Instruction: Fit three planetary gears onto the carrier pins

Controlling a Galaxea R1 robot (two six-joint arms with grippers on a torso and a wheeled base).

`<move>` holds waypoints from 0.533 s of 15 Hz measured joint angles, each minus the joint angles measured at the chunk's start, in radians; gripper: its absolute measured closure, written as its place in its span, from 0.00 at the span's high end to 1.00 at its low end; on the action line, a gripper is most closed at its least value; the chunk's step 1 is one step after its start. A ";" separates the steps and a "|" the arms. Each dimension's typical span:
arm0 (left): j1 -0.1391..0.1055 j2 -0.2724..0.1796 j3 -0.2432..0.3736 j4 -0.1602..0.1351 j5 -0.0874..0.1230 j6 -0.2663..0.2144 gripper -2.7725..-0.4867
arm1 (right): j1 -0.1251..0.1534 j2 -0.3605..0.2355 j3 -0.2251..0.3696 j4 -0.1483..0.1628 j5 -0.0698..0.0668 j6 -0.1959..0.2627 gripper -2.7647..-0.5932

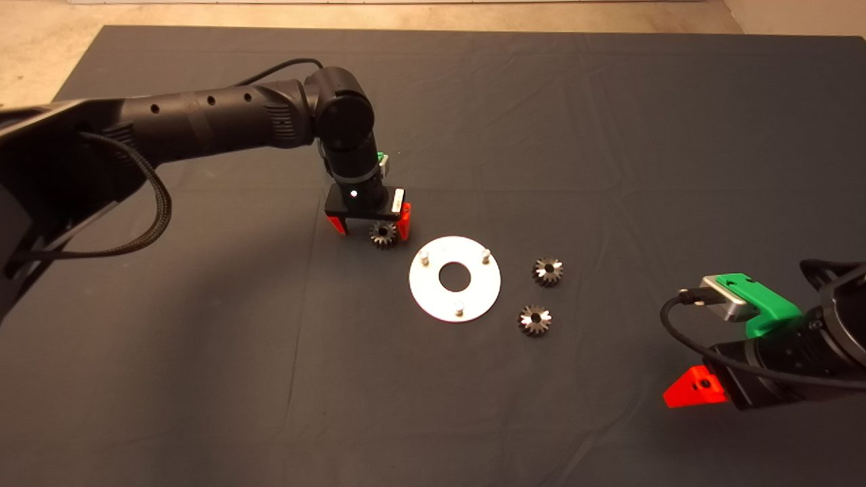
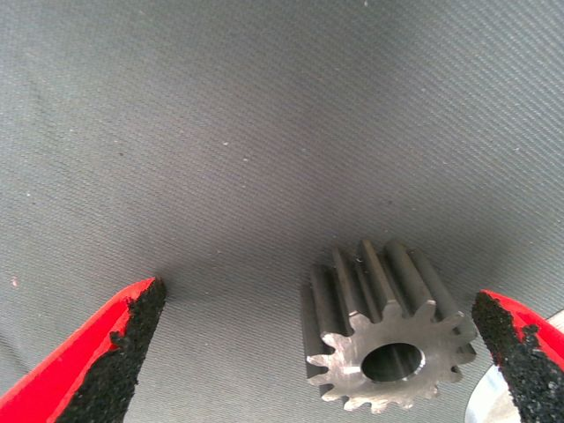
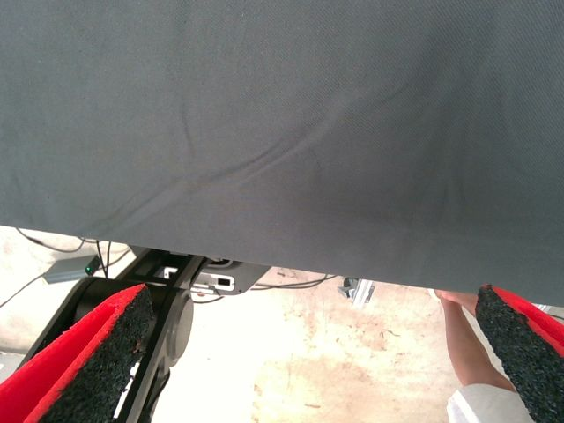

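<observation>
Left hand hangs spread wide around the first gear, lying just beside the disc. Pickup step: it needs to pinch, then lift over a pin. Right hand waits released.

1. One small dark toothed gear lies flat on the mat, its centre hole facing up, just beside the disc's edge on the left arm's side.
2. Two more gears lie flat on the disc's other side, near each other.
3. The flat silver disc has a large centre hole and carries three upright pins, all bare.
</observation>
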 joint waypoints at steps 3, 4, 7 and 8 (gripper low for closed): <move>0.000 0.006 0.000 0.000 0.000 0.000 0.83 | 0.000 0.000 0.000 0.000 0.000 0.000 0.99; 0.000 0.009 0.000 0.000 0.000 0.000 0.83 | 0.000 0.001 0.000 0.000 0.000 0.000 0.99; 0.000 0.014 0.000 -0.001 0.000 0.000 0.79 | -0.001 0.002 0.000 0.000 0.000 0.000 0.99; 0.000 0.018 0.000 -0.002 0.000 0.000 0.77 | -0.003 0.002 0.000 0.000 0.000 0.000 0.99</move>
